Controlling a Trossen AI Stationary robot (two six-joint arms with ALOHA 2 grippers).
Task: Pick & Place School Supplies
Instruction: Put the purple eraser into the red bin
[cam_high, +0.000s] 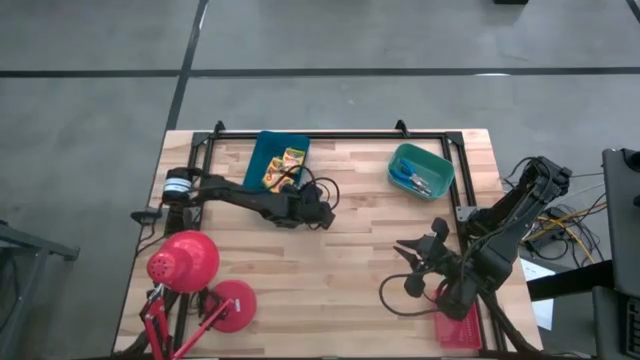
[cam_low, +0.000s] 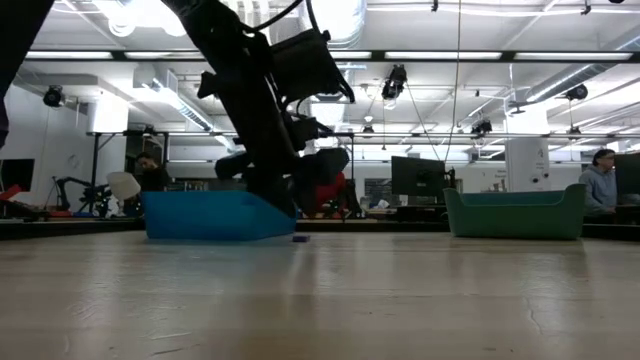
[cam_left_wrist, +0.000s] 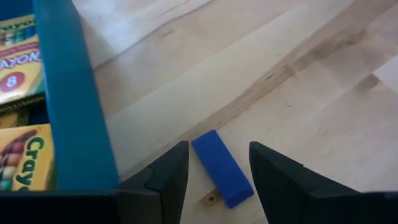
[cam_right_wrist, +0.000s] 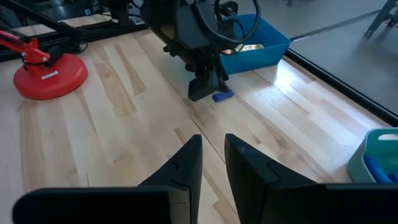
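Left gripper (cam_left_wrist: 214, 171) partly open, low over the table (cam_left_wrist: 298, 74) beside my blue tray (cam_left_wrist: 71, 93); between my fingers lies a flat blue block (cam_left_wrist: 222, 167), long axis running slantwise; crayon boxes (cam_left_wrist: 18, 50) in the tray read "CRAYON" and "8"; right gripper (cam_right_wrist: 212, 163) waits nearly closed by the table's right edge.

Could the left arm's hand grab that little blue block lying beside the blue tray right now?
Probably yes: the left hand is open, the small blue block lies flat on the wooden table between its fingers, clear of the blue tray.
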